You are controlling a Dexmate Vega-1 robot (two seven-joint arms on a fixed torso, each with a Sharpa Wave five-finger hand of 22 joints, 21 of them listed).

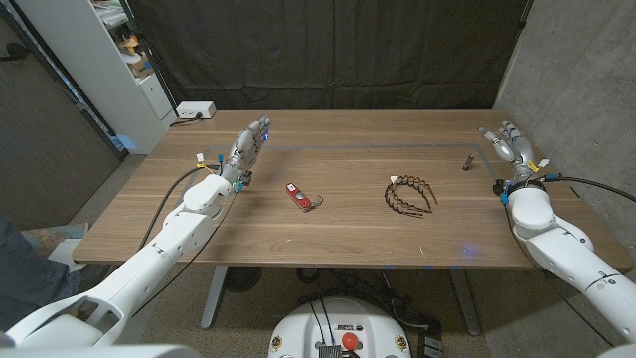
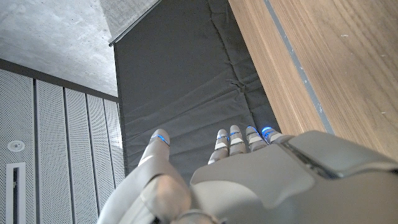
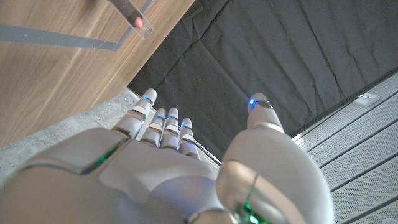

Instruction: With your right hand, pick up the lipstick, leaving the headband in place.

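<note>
The right hand stands at the bench's right edge with its fingers straight and apart, holding nothing, and it is by far the nearer hand to the lipstick. The lipstick, a small dark tube standing upright, lies just inboard of that hand, between it and the headband, which rests well apart from the lipstick. Farther off, beyond the headband, the left hand is also spread and empty.
</note>
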